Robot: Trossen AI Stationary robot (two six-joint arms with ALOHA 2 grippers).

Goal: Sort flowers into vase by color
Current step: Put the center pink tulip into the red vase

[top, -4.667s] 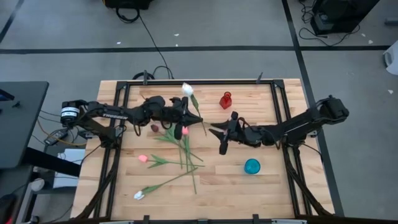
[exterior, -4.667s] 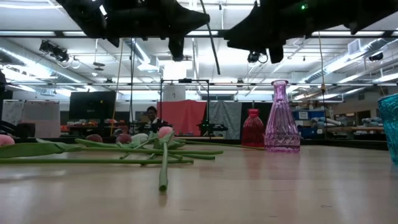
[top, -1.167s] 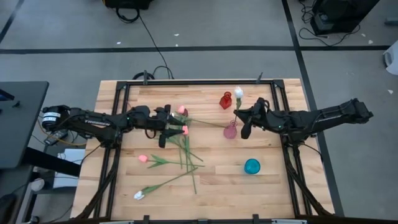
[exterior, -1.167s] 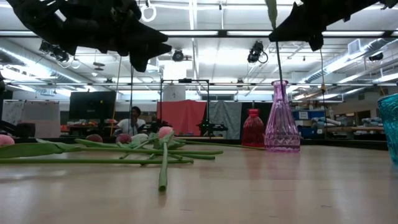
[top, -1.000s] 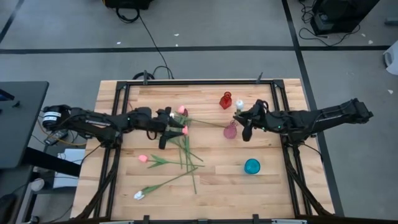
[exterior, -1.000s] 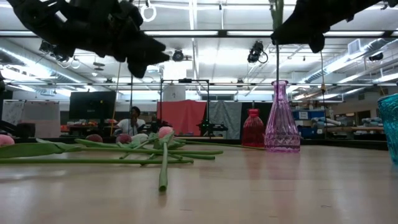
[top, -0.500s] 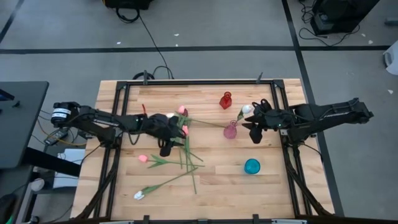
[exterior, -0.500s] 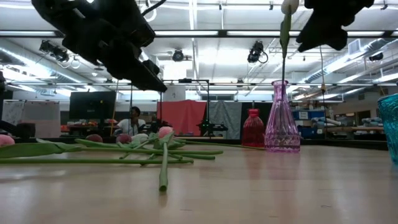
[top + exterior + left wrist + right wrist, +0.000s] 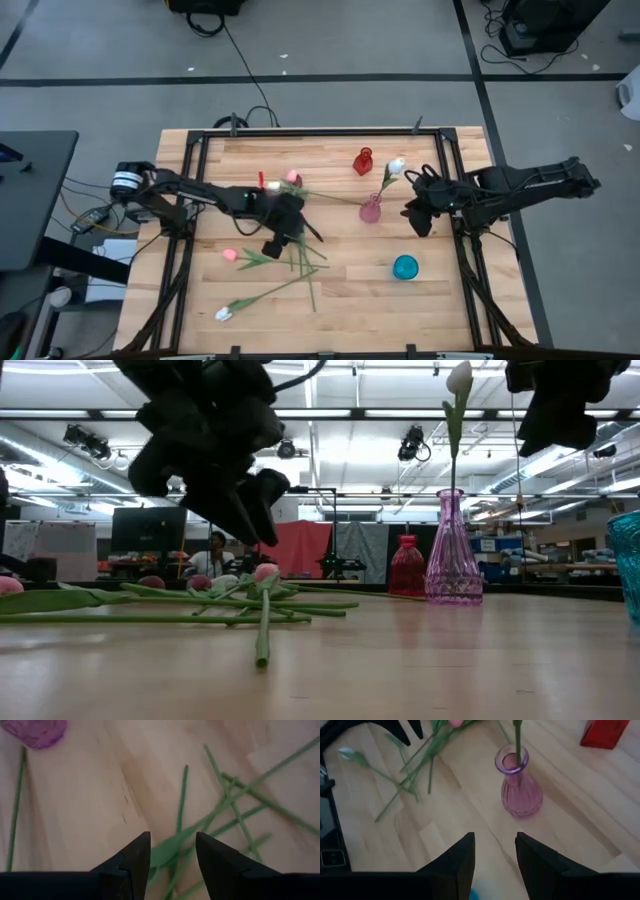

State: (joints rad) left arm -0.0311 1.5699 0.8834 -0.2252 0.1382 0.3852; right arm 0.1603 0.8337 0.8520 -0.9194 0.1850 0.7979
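Observation:
A white tulip (image 9: 397, 166) stands with its stem in the pink glass vase (image 9: 370, 210), its head (image 9: 459, 378) high above the rim. Several other tulips (image 9: 300, 258) lie crossed on the table's left half, with pink heads (image 9: 292, 178) and a white one (image 9: 222, 313). My left gripper (image 9: 275, 245) hangs open, slanting down just above their stems (image 9: 182, 827), touching nothing. My right gripper (image 9: 420, 222) is open, to the right of the pink vase (image 9: 520, 790) and above the table.
A small red vase (image 9: 363, 160) stands behind the pink one, and a teal vase (image 9: 405, 267) stands nearer the front right. A purplish flower head (image 9: 35, 730) lies beyond my left gripper. Bare wood lies along the front of the table.
My right gripper has let go of the white tulip and drawn back toward the table's right edge; the tulip has sunk into the pink vase and stands there on its own. My left gripper has gone slightly left and nearer, down toward the flower pile, tipping downward.

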